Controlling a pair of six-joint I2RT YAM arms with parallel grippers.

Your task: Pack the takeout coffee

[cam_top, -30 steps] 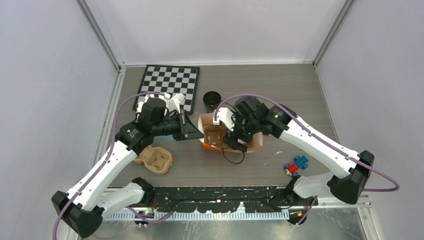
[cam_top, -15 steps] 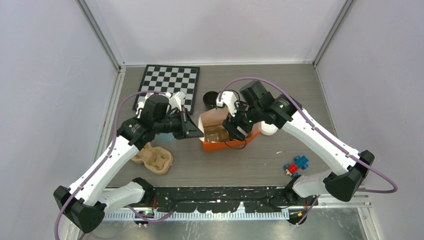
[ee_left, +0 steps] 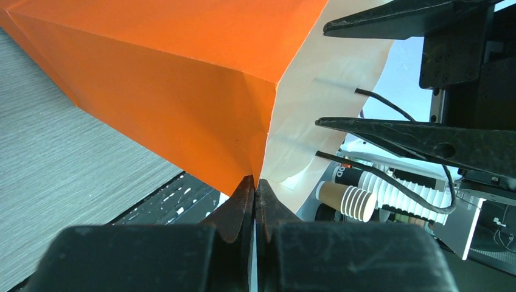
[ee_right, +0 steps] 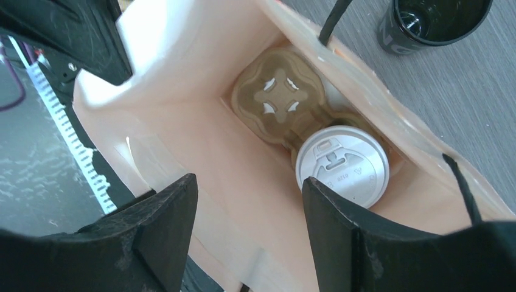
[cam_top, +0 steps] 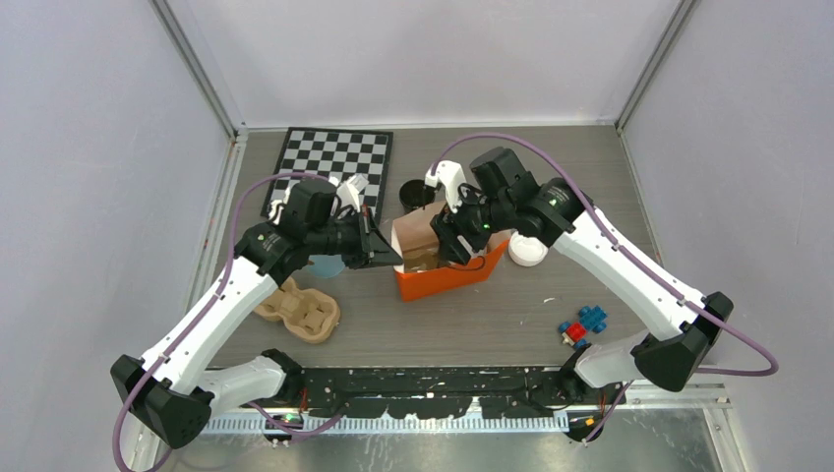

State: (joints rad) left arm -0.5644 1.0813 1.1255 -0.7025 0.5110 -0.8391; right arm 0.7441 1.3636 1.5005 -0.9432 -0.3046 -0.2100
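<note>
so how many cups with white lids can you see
2. One white-lidded cup sits in the cardboard carrier inside the orange bag; the other stands on the table right of the bag. Others may be hidden.

No text can be read with certainty, embossed lettering on the white lid (ee_right: 342,165) too small to read, pale print on the black cup (ee_right: 398,33) blurred
</note>
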